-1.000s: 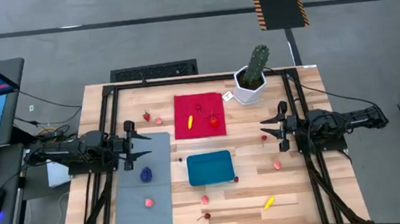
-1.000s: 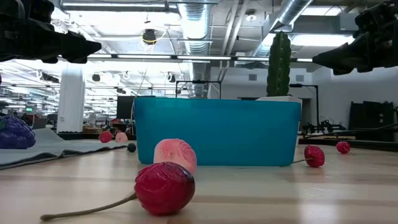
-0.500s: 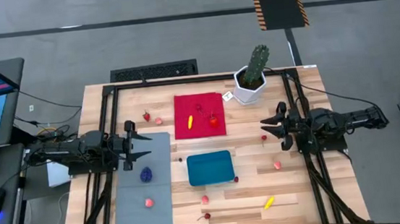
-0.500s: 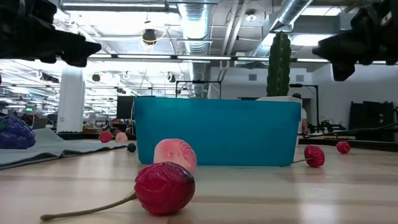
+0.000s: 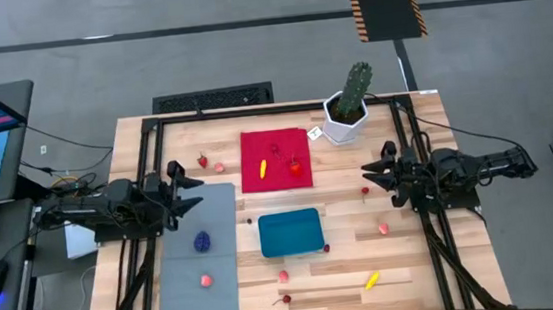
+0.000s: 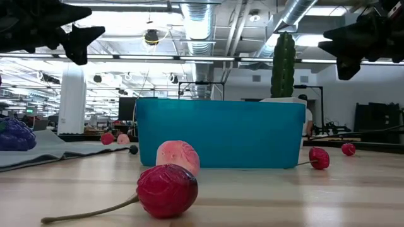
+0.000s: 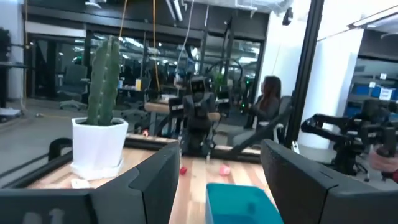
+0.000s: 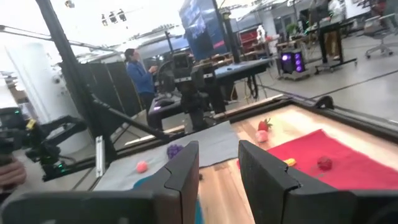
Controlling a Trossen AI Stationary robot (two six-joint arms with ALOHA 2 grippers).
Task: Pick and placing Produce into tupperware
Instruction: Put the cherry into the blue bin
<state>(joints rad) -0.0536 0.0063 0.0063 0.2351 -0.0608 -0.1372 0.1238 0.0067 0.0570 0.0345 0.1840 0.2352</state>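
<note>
From above, I see my left claw [image 5: 181, 188] has rolled at the wrist over the last second, its fingers spread and empty above the grey mat [image 5: 197, 272], with the purple grape cluster [image 5: 202, 242] just below it; my right claw [image 5: 381, 179] has twisted slightly and holds nothing, a cherry [image 5: 364, 191] close beside it. At tabletop level, both claws hang high above the empty teal tupperware [image 6: 219, 133], so no pick has begun. Both wrist views show parted, empty fingers.

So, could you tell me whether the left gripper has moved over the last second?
Yes. In the high view the left gripper has rolled at the wrist over the grey mat's top corner, empty.
</note>
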